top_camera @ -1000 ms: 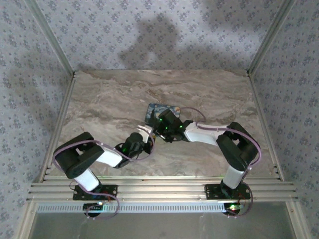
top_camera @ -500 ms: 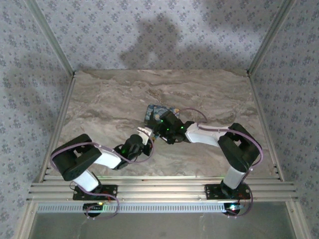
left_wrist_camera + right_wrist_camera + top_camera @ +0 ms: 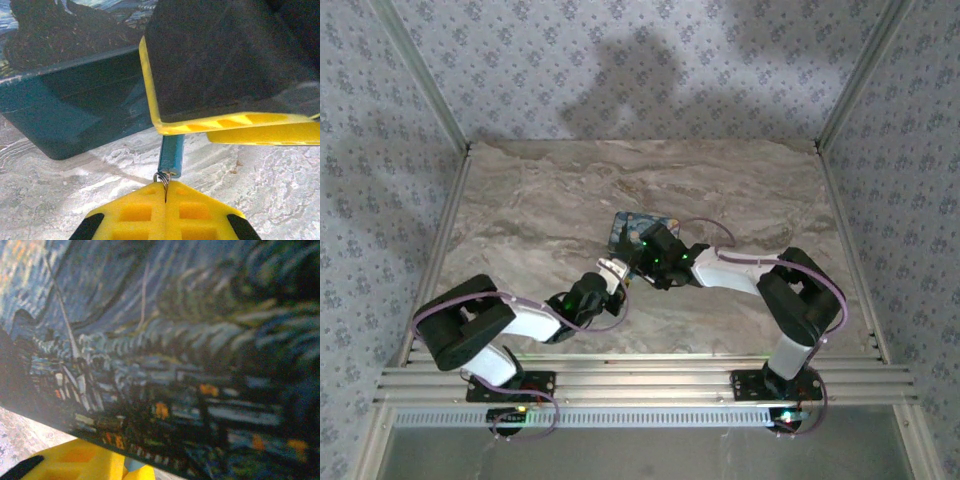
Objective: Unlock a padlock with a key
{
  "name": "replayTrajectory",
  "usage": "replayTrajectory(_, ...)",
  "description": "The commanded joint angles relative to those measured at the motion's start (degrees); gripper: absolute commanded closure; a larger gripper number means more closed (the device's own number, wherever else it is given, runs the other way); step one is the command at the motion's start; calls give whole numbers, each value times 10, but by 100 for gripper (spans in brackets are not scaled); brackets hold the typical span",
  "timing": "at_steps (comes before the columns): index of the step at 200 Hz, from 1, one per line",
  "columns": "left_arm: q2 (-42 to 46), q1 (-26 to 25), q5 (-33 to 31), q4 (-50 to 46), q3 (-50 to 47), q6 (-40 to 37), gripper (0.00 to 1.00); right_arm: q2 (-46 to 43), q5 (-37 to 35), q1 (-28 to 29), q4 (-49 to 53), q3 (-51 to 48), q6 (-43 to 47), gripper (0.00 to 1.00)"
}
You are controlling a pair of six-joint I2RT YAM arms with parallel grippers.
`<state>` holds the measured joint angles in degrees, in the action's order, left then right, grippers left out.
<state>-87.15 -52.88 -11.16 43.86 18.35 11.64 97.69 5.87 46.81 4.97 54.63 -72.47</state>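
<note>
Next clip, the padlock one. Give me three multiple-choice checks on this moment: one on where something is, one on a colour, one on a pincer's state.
1. Where does the blue box stand on the table?
A. in the far left corner
B. near the middle
C. at the near right edge

2. What colour is the head of the key?
A. red
B. green
C. blue

3. How is the left pincer?
A. shut on the key
B. wide open above the key
C. shut on nothing

Key:
1 B: the top view shows the box about central on the marble top.
2 C: the left wrist view shows a blue head.
3 A: in that same view the pincer closes around the key's ring.
</note>
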Motion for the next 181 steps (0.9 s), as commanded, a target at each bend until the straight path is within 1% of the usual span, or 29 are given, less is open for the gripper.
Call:
replayTrajectory(1, 20, -10, -19, -17, 7, -19, 100, -3, 4, 6, 25, 0, 0, 64)
replayTrajectory(8, 21, -12, -22, -19, 7, -21, 100, -1, 5, 7, 26, 0, -1, 65)
replayTrajectory(22, 24, -14, -26, -24, 9, -23, 100, 2, 7, 10, 26, 3, -1, 66)
replayTrajectory(40, 27, -19, -31, -29, 11, -29, 100, 7, 11, 14, 27, 7, -2, 59)
replayTrajectory(60, 29, -26, -39, -37, 16, -37, 100, 10, 14, 17, 29, 12, -2, 57)
replayTrajectory(84, 30, -32, -49, -40, 19, -47, 100, 12, 16, 20, 34, 19, 0, 57)
replayTrajectory(99, 30, -35, -53, -41, 20, -51, 100, 14, 17, 20, 38, 23, 2, 53)
replayTrajectory(111, 30, -38, -56, -39, 20, -55, 100, 14, 18, 21, 40, 25, 3, 52)
replayTrajectory(147, 28, -48, -68, -39, 21, -67, 100, 21, 25, 23, 44, 33, 4, 57)
replayTrajectory(165, 28, -50, -72, -39, 21, -69, 100, 23, 27, 28, 45, 35, 4, 62)
replayTrajectory(181, 30, -50, -76, -39, 21, -69, 100, 24, 27, 31, 45, 36, 2, 68)
